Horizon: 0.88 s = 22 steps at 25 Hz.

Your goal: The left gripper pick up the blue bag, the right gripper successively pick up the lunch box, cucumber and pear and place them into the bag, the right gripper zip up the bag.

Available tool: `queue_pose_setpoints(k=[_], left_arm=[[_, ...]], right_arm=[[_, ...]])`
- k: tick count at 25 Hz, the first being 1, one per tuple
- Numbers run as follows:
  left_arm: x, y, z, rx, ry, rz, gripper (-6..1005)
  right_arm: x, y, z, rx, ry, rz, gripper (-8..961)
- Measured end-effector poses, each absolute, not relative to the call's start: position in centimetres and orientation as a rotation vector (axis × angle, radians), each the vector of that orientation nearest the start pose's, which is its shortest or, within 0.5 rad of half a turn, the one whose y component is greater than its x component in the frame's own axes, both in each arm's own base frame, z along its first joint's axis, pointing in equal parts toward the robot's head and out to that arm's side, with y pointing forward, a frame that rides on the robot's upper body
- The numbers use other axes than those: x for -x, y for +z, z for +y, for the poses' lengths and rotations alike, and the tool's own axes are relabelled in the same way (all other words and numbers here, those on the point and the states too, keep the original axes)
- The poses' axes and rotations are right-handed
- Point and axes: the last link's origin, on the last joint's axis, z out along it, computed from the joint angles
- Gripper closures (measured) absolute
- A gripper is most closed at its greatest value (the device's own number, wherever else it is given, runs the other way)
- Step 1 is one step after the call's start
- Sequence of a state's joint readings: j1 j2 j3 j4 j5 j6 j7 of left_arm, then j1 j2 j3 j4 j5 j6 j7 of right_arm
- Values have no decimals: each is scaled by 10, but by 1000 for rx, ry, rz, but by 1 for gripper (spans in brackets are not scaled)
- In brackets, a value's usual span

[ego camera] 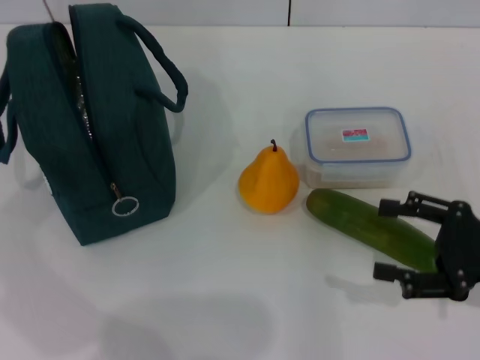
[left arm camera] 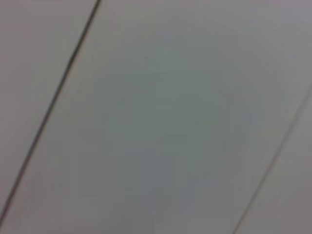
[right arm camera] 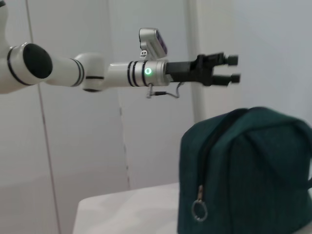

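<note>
The blue bag (ego camera: pixel 112 142) stands upright at the table's left, its zipper partly open, with the ring pull (ego camera: pixel 125 205) low on the near end. The pear (ego camera: pixel 268 182) stands mid-table, and the lunch box (ego camera: pixel 358 146), lid on, sits to its right. In front of the box lies the cucumber (ego camera: pixel 371 227). My right gripper (ego camera: pixel 385 238) is open, its fingers spread on either side of the cucumber's right end; its height over it is unclear. The right wrist view shows the bag (right arm camera: pixel 243 175) with my left gripper (right arm camera: pixel 234 68) open in the air above it, holding nothing.
The white table (ego camera: pixel 225 300) stretches in front of the objects. A pale wall with panel seams stands behind the bag in the right wrist view. The left wrist view shows only a pale surface crossed by dark lines.
</note>
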<state>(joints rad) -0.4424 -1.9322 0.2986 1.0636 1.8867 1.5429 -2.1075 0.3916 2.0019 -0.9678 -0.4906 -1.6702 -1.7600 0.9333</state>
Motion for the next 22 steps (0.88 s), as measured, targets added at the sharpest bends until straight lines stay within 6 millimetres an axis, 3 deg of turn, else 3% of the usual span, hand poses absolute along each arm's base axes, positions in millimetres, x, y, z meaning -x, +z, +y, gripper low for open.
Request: queue_pose_setpoints(k=[4,7,12,22], left_arm=[[291,216,340,1891,-755,-1358,123],[276,212,332,1903,-652,-1463,123],[255,194,327,1973,-530,-1475,123],[252,156,337,2017,-299,-1533,124]], right_arm=[[-273,2,269,2777,991,156,94],[-273,5,270,2772,992,149,94],[-273,8,272,2771,987,138,94],[-271,11,280,2775,967,114,93]])
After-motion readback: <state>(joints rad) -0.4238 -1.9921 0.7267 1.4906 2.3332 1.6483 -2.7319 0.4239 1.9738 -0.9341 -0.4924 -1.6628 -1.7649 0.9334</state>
